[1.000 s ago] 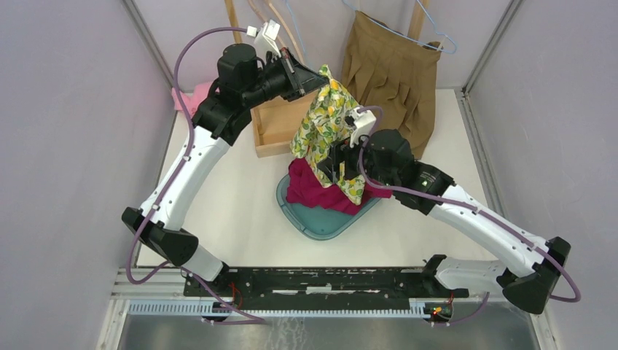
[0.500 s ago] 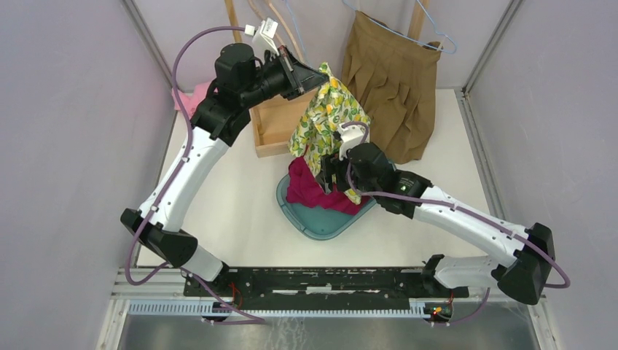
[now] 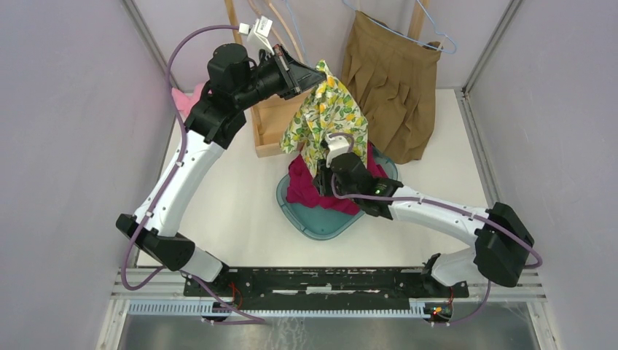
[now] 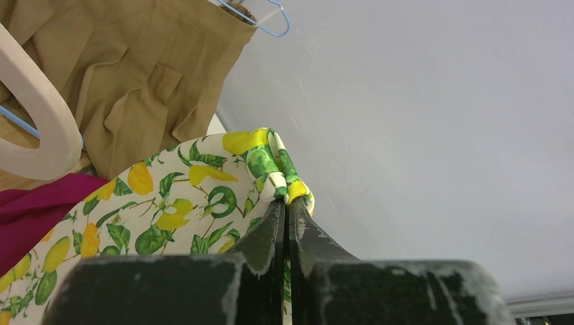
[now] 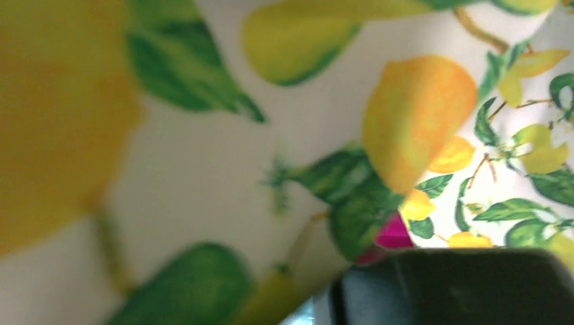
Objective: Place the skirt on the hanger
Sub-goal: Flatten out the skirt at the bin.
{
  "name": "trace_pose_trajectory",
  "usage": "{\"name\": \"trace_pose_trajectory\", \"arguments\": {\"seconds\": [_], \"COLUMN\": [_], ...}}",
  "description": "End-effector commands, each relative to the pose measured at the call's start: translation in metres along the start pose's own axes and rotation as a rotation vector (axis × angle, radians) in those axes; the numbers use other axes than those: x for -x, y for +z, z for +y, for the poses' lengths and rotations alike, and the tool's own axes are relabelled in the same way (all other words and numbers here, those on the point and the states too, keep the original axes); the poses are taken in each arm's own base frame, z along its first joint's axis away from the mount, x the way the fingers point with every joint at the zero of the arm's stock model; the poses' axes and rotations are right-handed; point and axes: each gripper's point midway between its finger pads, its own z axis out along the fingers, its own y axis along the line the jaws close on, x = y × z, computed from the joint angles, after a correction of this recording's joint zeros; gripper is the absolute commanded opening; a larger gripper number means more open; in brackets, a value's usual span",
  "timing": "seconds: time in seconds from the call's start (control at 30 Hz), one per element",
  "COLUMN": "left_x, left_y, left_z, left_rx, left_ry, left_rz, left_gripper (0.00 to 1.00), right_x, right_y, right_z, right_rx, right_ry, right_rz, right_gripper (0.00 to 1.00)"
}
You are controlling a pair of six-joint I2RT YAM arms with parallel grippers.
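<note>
The lemon-print skirt (image 3: pixel 328 109) hangs from my left gripper (image 3: pixel 317 76), which is raised beside the wooden stand. In the left wrist view the jaws of that gripper (image 4: pixel 287 203) are shut on a bunched edge of the skirt (image 4: pixel 189 196). A pale wooden hanger (image 4: pixel 40 128) curves at that view's left; wooden hangers (image 3: pixel 280 29) hang behind the left wrist. My right gripper (image 3: pixel 326 171) is pushed into the skirt's lower part. Lemon fabric (image 5: pixel 271 135) fills the right wrist view, one dark finger (image 5: pixel 460 284) shows, and the jaws are hidden.
A brown pleated skirt (image 3: pixel 393 80) hangs on a blue wire hanger (image 3: pixel 437 33) at the back right. A magenta garment (image 3: pixel 306 186) lies in the teal tray (image 3: pixel 321 222) under the skirt. The wooden stand (image 3: pixel 273 124) and a pink cloth (image 3: pixel 189 98) are back left.
My right arm has moved down, pushing its gripper into the skirt's lower part. The skirt's hem has spread leftward. The left gripper still holds the top edge.
</note>
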Motion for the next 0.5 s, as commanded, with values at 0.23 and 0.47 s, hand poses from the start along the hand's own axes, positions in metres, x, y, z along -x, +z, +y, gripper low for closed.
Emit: {"name": "trace_pose_trajectory", "arguments": {"seconds": [0.23,0.47], "left_x": [0.031,0.036], "left_y": [-0.032,-0.045], "left_z": [-0.032,-0.027], "left_rx": [-0.049,-0.005], "left_ry": [0.071,0.092], "left_rz": [-0.092,-0.094], "left_gripper": [0.03,0.03], "right_x": [0.081,0.124], "right_y": [-0.105,-0.171], "right_z": [-0.006,-0.005], "right_rx": [0.009,0.002], "right_ry": [-0.072,-0.186], "right_rz": [-0.233,-0.23], "right_gripper": [0.09,0.11]}}
